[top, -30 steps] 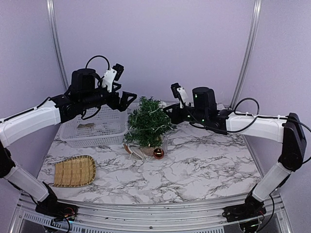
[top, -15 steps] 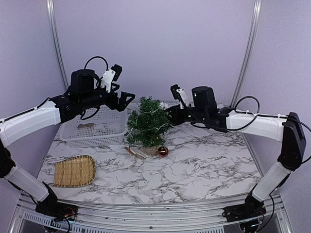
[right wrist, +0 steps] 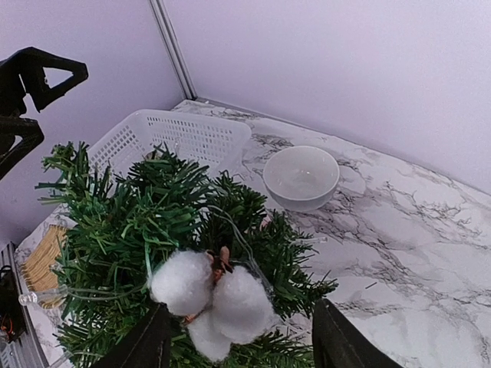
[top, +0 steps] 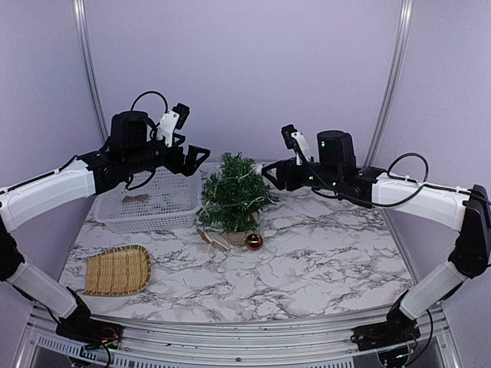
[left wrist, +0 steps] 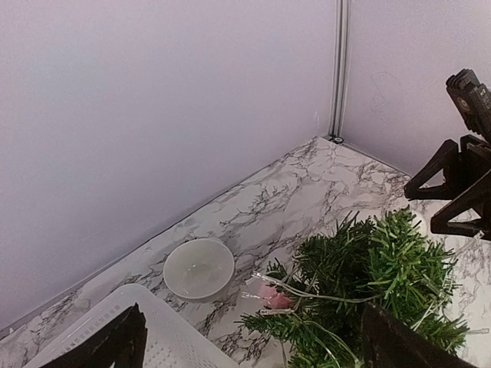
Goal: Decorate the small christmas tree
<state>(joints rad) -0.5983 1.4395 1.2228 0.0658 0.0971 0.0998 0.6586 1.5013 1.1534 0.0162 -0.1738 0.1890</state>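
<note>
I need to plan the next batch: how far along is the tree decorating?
Done: a cotton sprig and a light string sit in the small christmas tree. In hand: nothing; the right gripper and left gripper are open beside it. To go: a copper bauble and wooden pieces lie at its foot.

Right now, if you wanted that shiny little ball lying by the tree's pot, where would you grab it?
Probably around the middle of the shiny ball, coming down from above on its front-right side. It is round and lies loose on the table, so a pinch across its widest part should slip least. The small christmas tree crowds its back and left.
</note>
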